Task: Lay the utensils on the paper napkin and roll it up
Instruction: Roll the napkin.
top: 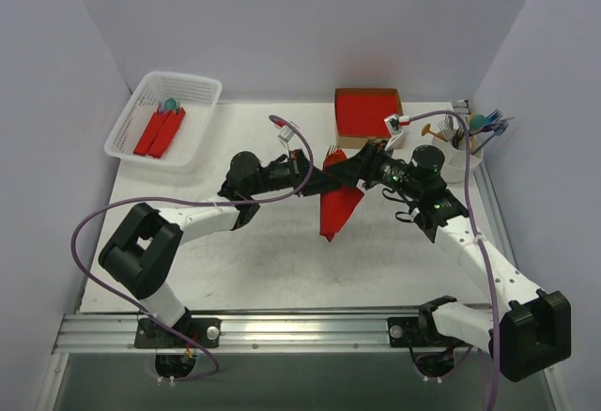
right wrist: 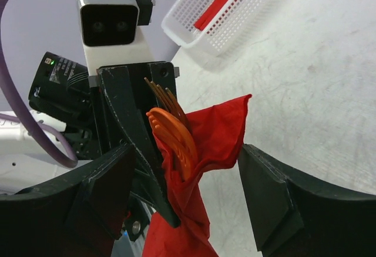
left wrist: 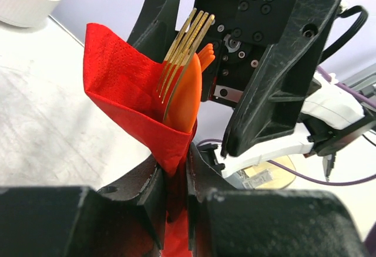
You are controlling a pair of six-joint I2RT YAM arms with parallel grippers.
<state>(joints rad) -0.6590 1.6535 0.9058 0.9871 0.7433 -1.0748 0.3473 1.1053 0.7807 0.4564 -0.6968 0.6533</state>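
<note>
Your left gripper [left wrist: 175, 172] is pinched nearly closed on the paper napkin [left wrist: 123, 87], fingers clamped on its lower, bunched part, with the red sheet folded up into a cone above them. Two utensils stick out of the top of that fold: a metal fork [left wrist: 187, 46], tines up, and an orange utensil [left wrist: 187, 101] lying right against it, both handles hidden inside the paper. Your right gripper [right wrist: 188, 157] has its fingers [right wrist: 276, 198] spread wide on either side of the napkin, holding nothing; the far finger stands clear of the paper, and the near side you can't tell. From the top view the two grippers meet nose to nose over the middle of the table [top: 244, 261], and the napkin trails down towards you from between them; whether its low end touches the surface can't be told. A white basket [top: 202, 87] at the far left corner holds red rolls [top: 160, 132]. The thick red stack [top: 366, 111] sits at the far edge, and a white cup [top: 467, 159] of spare utensils is at the far right.
</note>
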